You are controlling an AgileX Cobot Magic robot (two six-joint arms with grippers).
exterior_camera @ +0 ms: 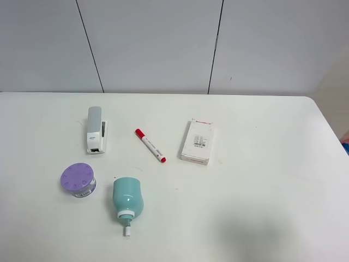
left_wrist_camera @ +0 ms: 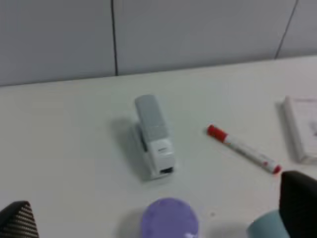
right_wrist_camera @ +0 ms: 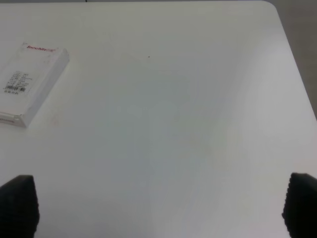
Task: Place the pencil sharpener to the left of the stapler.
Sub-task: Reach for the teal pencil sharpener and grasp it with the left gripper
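The tabletop [exterior_camera: 262, 180] carries everything loose. Both hands hang over it, fingers spread wide and gripping nothing. The left hand [left_wrist_camera: 157, 214] looks onto the stapler's side, probably because the work lies there, while the right hand [right_wrist_camera: 158, 204] overlooks the white box [exterior_camera: 197, 143]. The teal bottle [exterior_camera: 127, 197] lies on its side in front of the stapler [exterior_camera: 96, 130], just right of the purple container [exterior_camera: 78, 180].

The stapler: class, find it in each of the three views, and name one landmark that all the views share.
Exterior high: the stapler lies in the picture's left half, beyond the purple container and left of the marker.
Left wrist: the stapler sits near the middle, just beyond the purple container.
Right wrist: not in it.
Shared landmark: the white box shows in all three.
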